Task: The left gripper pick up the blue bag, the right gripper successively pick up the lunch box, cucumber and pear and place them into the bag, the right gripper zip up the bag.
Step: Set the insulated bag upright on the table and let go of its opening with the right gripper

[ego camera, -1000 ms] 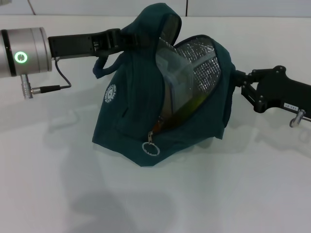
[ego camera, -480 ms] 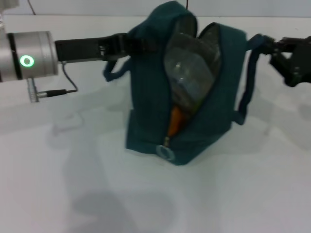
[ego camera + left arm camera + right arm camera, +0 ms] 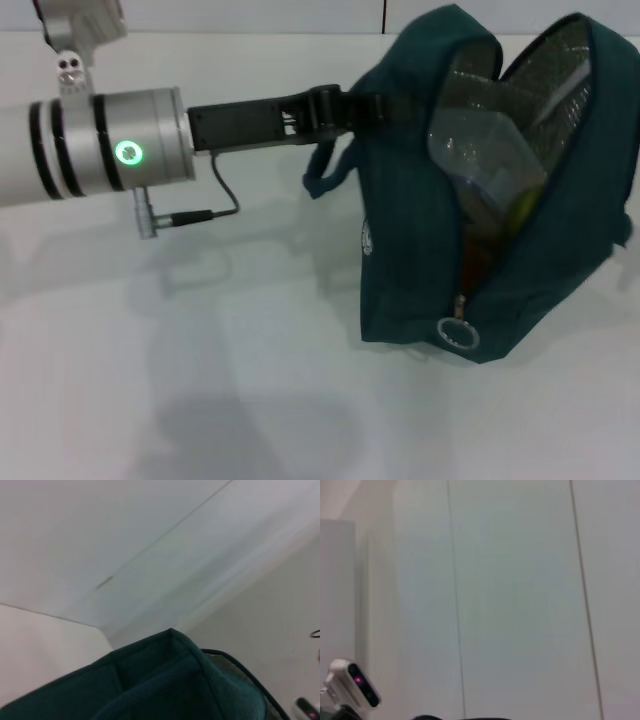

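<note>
Teal fabric is filling the right side of the head view — the blue bag (image 3: 420, 230) is standing on the white counter (image 3: 200, 400), its mouth gaping open and its silver lining (image 3: 560, 70) showing. Inside, the clear lunch box (image 3: 490, 165) is sitting upright, with something yellow-green just beside it that is too hidden to name. The zipper pull ring (image 3: 458, 333) is hanging at the low end of the opening. The left gripper (image 3: 345, 105) is reaching in from the left, its fingers pinching the bag's near top edge next to a loop of strap (image 3: 330, 175). The left wrist view is showing only the bag's upper rim (image 3: 170, 680) — its own fingers are not showing. The right gripper is out of the head view.
</note>
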Available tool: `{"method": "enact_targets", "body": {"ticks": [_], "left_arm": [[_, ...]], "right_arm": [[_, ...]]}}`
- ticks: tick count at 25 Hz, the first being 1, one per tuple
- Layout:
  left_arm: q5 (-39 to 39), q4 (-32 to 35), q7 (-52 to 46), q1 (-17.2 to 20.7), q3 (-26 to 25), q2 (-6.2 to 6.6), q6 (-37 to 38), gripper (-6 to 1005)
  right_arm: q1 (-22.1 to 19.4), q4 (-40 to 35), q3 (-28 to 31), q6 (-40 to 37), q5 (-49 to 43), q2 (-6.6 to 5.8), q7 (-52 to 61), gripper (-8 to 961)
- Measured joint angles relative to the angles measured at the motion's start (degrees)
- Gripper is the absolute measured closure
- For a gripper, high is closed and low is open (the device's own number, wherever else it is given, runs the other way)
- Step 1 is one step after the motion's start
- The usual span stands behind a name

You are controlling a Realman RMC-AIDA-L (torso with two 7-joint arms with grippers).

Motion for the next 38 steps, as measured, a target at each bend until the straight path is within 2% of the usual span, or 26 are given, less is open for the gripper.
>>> {"method": "enact_targets", "body": {"ticks": [4, 9, 13, 24, 31, 38], "left_arm": [[-6.93, -2.21, 4.08, -0.06, 5.14, -0.04, -1.37, 938], [-12.23, -3.75, 7.19, -0.52, 13.41, -0.14, -7.78, 938], [-15.72, -6.48, 9.10, -1.74, 17.70, -0.21, -10.23, 938], [-19.18, -7.88, 10.05, -1.18, 18.21, -0.30, -10.54, 938], [-19.70, -7.13, 11.21, 2.28, 16.19, 0.01, -10.51, 937], [-19.25, -7.17, 11.36, 3.53, 14.90, 0.48, -10.36, 937]], "right_arm": [[-1.22, -0.03, 0.04, 0.23, -0.18, -0.19, 0.02, 919], [-1.31, 0.07, -0.11, 1.07, -0.56, -0.41, 0.04, 921], [-1.08, -0.28, -0.03, 1.17, -0.90, -0.13, 0.43, 920], [-1.31, 0.30, -0.39, 2.64, -1.32, -0.48, 0.60, 924], [2.44, 0.36, -0.50, 6.65, -5.77, 0.63, 1.40, 924], [6.53, 0.35, -0.60, 9.07, -8.29, 2.27, 1.78, 925]]}}
